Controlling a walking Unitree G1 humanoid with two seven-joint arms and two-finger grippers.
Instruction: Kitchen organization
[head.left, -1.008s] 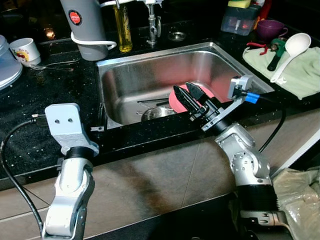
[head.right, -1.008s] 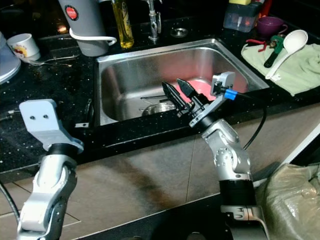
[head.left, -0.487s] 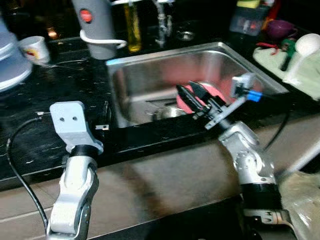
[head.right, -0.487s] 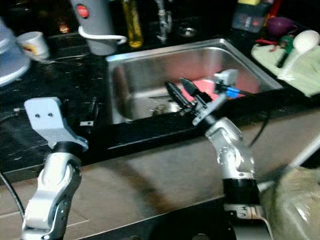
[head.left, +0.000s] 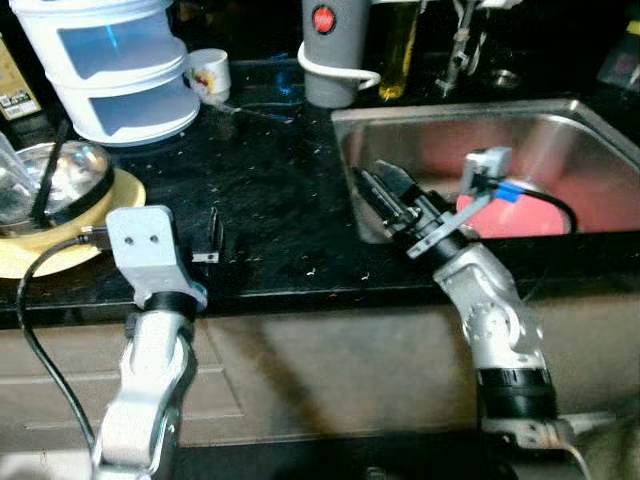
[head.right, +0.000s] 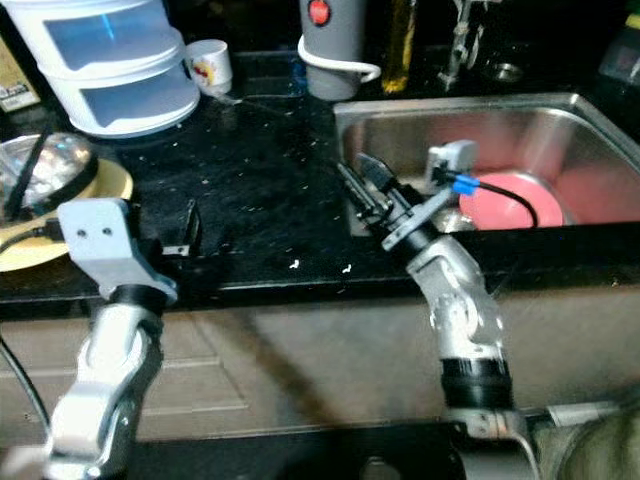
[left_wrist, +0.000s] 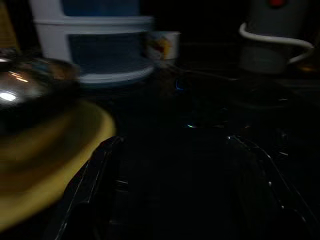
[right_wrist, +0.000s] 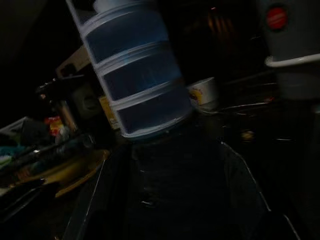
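Observation:
My right gripper (head.left: 381, 190) is open and empty, held just above the left rim of the steel sink (head.left: 470, 118). A pink plate (head.left: 545, 205) lies in the sink behind its wrist. My left gripper (head.left: 213, 236) is open, low over the black counter (head.left: 270, 190), with nothing between its fingers. To its left, a steel bowl (head.left: 55, 172) holding a dark utensil sits on a yellow plate (head.left: 110, 205). The white and blue stacked container (head.left: 110, 60) stands at the back left; it is also seen as a stacked container (right_wrist: 132, 75) in the right wrist view.
A small printed cup (head.left: 208, 72) stands beside the stacked container. A grey appliance with a red badge (head.left: 335, 50), an oil bottle (head.left: 397, 45) and the tap (head.left: 460, 45) line the back. The counter's front edge runs just below both grippers.
The camera has swung left, so the sink moved right in the picture and the stacked container, bowl and yellow plate came into view. The right gripper went from over the basin to its left rim.

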